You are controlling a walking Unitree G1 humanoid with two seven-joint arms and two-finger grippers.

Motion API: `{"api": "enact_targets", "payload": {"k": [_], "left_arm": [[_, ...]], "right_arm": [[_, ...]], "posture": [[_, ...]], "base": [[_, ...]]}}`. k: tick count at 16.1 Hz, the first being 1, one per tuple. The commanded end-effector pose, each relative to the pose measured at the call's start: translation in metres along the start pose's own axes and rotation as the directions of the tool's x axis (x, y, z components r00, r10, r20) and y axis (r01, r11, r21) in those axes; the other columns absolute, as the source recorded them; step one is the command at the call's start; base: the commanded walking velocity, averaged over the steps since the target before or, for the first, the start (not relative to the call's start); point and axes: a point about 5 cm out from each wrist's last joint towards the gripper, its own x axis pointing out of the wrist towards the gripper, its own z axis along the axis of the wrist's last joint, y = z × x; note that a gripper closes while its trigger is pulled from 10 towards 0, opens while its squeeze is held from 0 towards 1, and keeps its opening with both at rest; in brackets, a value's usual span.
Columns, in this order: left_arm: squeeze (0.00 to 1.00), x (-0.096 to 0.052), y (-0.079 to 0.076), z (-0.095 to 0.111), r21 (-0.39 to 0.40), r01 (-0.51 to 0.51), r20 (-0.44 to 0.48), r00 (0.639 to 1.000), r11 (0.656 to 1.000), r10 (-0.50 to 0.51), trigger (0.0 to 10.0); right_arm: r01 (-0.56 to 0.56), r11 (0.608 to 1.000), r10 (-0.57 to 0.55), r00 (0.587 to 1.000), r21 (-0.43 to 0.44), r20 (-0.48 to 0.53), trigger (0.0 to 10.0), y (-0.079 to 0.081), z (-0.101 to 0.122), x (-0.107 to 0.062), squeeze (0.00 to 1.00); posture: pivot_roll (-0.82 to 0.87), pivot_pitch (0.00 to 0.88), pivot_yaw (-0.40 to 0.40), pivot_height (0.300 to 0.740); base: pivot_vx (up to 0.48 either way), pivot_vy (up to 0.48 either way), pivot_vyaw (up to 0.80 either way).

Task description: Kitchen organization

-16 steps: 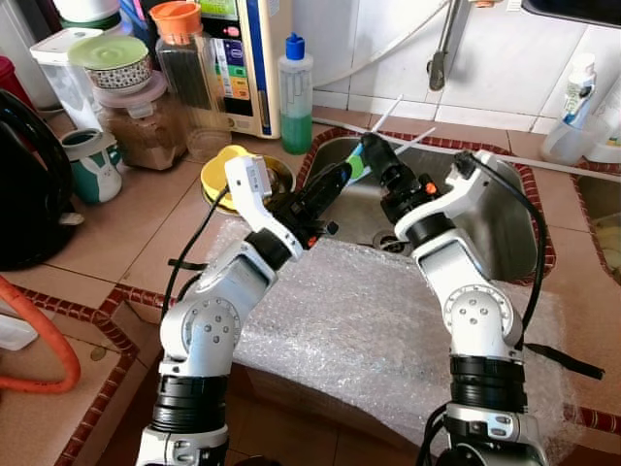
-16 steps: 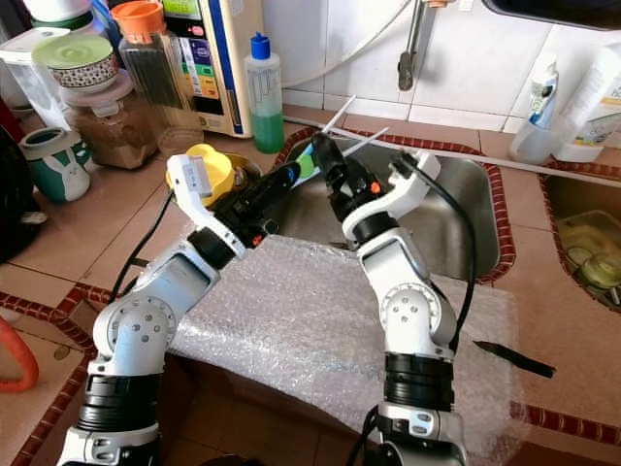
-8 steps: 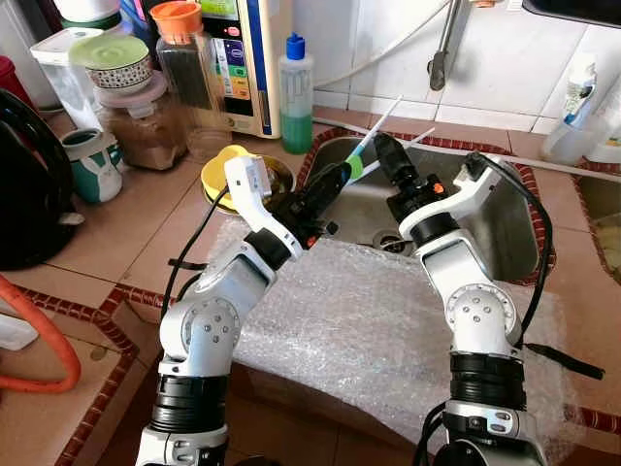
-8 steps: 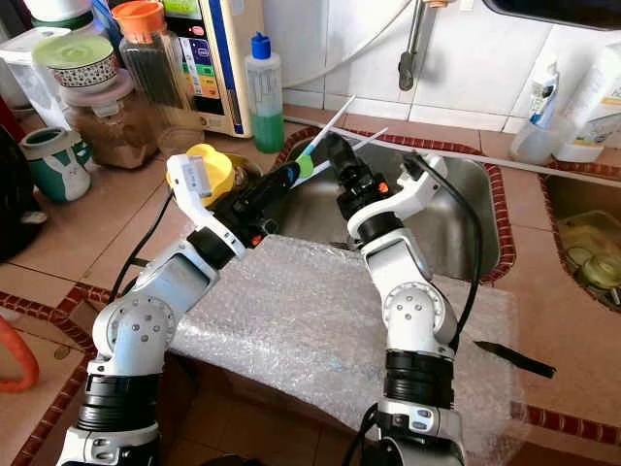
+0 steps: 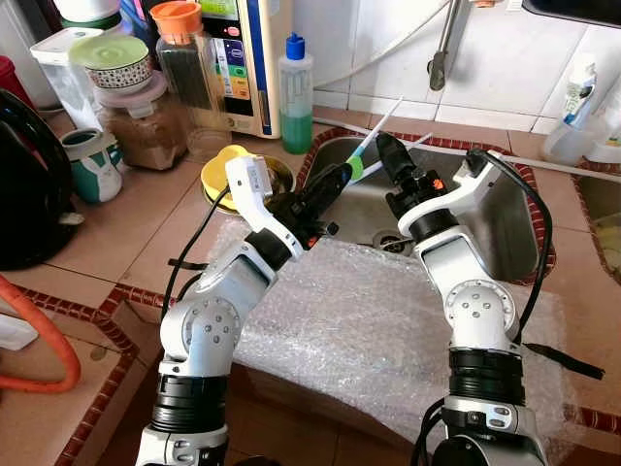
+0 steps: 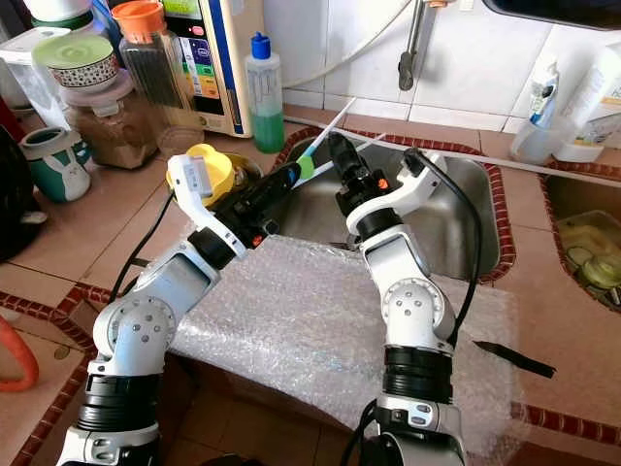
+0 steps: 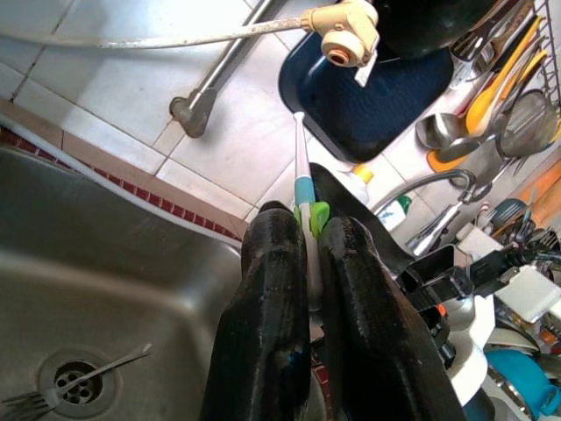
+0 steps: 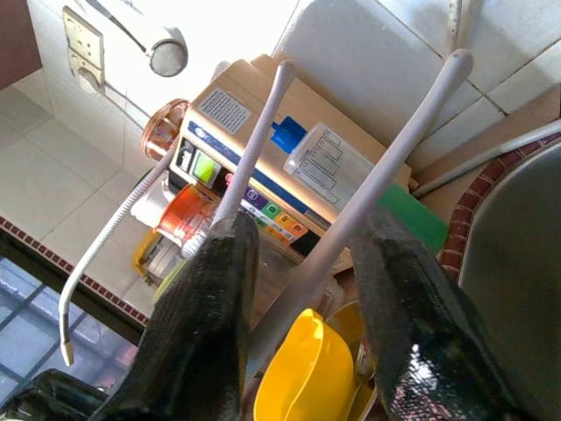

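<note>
My left gripper point(image 5: 340, 176) is raised over the sink's left rim and is shut on a pair of white joined chopsticks with a green and blue joint. In the left wrist view one stick point(image 7: 302, 180) stands up between the closed fingers point(image 7: 272, 263). The second thin white stick point(image 5: 412, 143) slants beside it. My right gripper point(image 5: 385, 149) sits just right of the chopsticks with its fingers apart. In the right wrist view that gripper point(image 8: 307, 226) has one white stick point(image 8: 377, 175) running between its fingers, and the other stick point(image 8: 254, 140) passes by one finger.
The steel sink point(image 5: 505, 223) lies below, with a fork point(image 7: 79, 379) at its drain. Bubble wrap point(image 5: 359, 311) covers the counter in front. A green soap bottle point(image 5: 296, 97), a yellow lid point(image 5: 223, 165), jars and a black kettle point(image 5: 24, 184) stand to the left.
My right gripper has shifted a little up and to the right, uncovering the chopsticks' green joint. The left arm and chopsticks have stayed put.
</note>
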Motion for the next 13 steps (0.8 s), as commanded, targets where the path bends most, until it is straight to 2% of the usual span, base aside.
{"api": "enact_targets", "payload": {"k": [1, 2, 3, 4, 6, 13], "left_arm": [[0.0, -0.001, -0.002, 0.003, 0.022, 0.008, 0.007, 1.0, 1.0, -0.009, 0.0], [0.0, -0.001, -0.001, 0.003, 0.033, -0.001, 0.004, 1.0, 0.999, 0.001, 0.0], [0.0, -0.001, 0.0, 0.003, 0.048, -0.009, -0.005, 1.0, 0.999, 0.009, 6.5], [0.0, -0.001, 0.0, 0.002, 0.047, -0.007, -0.006, 1.0, 0.999, 0.007, 10.0], [1.0, -0.002, 0.001, 0.001, 0.06, -0.024, -0.009, 1.0, 0.998, 0.025, 10.0], [1.0, 0.0, 0.004, 0.004, 0.075, -0.059, 0.011, 0.998, 0.995, 0.058, 10.0]], "right_arm": [[0.014, 1.0, -0.014, 1.0, -0.003, 0.01, 0.0, 0.0, 0.002, 0.002, 0.0], [0.014, 1.0, -0.014, 1.0, -0.004, 0.01, 0.0, -0.001, 0.003, 0.002, 0.0], [0.016, 1.0, -0.016, 1.0, -0.006, 0.011, 0.0, -0.001, 0.002, 0.002, 0.0], [0.02, 1.0, -0.019, 1.0, -0.011, 0.013, 0.0, -0.001, 0.003, 0.002, 0.0], [0.044, 0.998, -0.043, 0.999, -0.044, 0.032, 0.0, -0.002, 0.005, 0.003, 0.0], [0.125, 0.989, -0.119, 0.99, -0.08, 0.073, 0.0, -0.012, 0.01, 0.003, 0.0]], "posture": [[-0.04, 0.06, 0.046, 0.74], [-0.04, 0.059, 0.045, 0.74], [-0.04, 0.055, 0.044, 0.74], [-0.04, 0.056, 0.045, 0.74], [-0.04, 0.056, 0.043, 0.74], [-0.04, 0.057, 0.047, 0.74]], "base": [[0.0, 0.0, 0.0], [0.0, 0.0, 0.0], [0.0, 0.0, 0.0], [0.0, 0.0, 0.0], [0.0, 0.0, 0.0], [0.0, 0.0, 0.0]]}}
